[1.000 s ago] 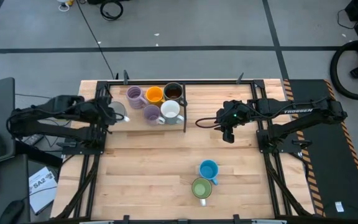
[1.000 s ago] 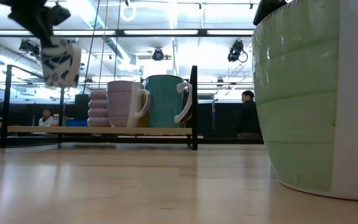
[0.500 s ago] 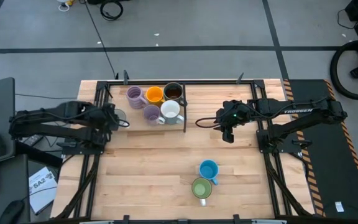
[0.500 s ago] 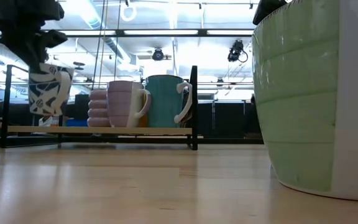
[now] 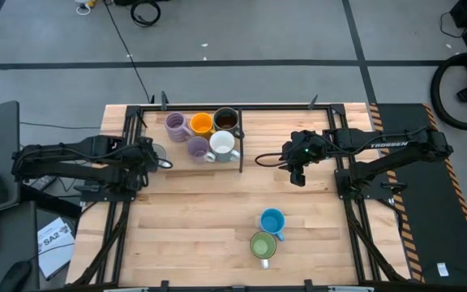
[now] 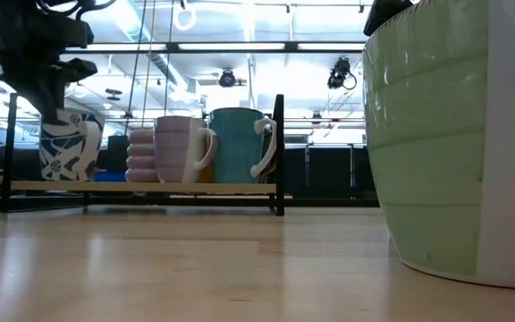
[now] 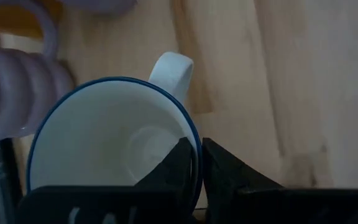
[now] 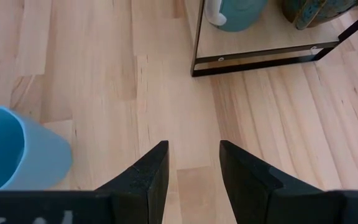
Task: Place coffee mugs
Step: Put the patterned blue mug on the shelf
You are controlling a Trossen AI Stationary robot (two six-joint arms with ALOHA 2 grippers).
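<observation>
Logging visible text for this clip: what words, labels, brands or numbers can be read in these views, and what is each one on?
"TROSSEN": white lettering on the dark right robot arm, high view.
"SA2": on the white printed paper sheet on the floor left of the table, high view; its smaller print is too small to read.
The white ceramic mug with blue pattern carries decoration only, no letters.
Nothing else legible.
</observation>
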